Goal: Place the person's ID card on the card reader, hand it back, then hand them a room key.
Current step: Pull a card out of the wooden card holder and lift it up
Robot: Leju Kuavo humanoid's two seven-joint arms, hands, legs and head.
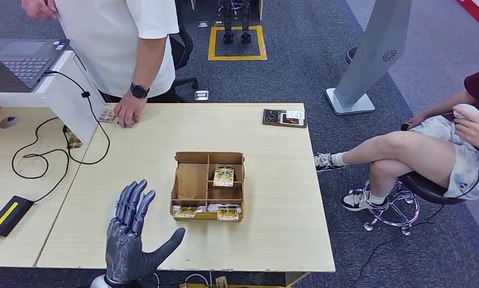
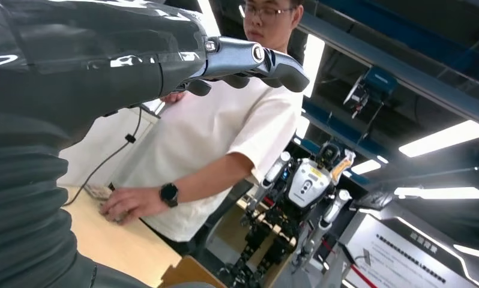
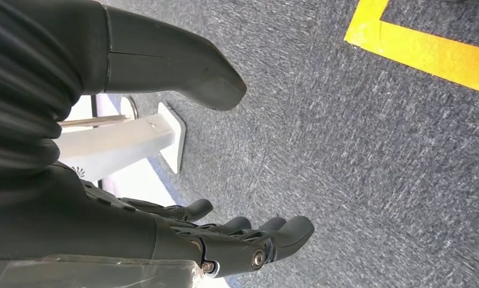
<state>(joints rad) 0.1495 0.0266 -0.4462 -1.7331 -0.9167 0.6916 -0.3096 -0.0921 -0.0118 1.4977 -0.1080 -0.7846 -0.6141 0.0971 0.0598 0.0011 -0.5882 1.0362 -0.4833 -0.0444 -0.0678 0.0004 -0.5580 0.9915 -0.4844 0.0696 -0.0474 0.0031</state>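
From the head view, the left hand point(image 1: 132, 240) is raised over the near edge of the pale wooden table point(image 1: 273, 240). Its fingers are straight and spread apart, the thumb sticks out to the side, and it holds nothing. In the middle of the table sits a small wooden box point(image 1: 193, 180) with several little sections. One room key card point(image 1: 223, 176) lies in a middle section, and more cards point(image 1: 207, 211) lie along the box's front row. At the far right of the table rests the dark card reader point(image 1: 284, 117). A person in a white shirt point(image 1: 117, 36) stands at the far left corner. Their hand point(image 1: 128, 112) presses flat on the table, partly on what looks like the ID card point(image 1: 108, 113), though it is too small to be sure. A second person point(image 1: 441, 144) sits on a stool to the right of the table, well away from it.

From the left wrist view, the left hand's point(image 2: 249, 60) fingers are stretched out with nothing in them. Beyond them is the white-shirted person point(image 2: 213, 132), whose hand point(image 2: 126, 204) rests flat on the table point(image 2: 123, 246).

From the right wrist view, the right hand point(image 3: 225, 234) hangs above grey carpet point(image 3: 357, 150). Its fingers are loosely bent but apart, and it is empty. A yellow line point(image 3: 423, 54) is painted on the carpet.
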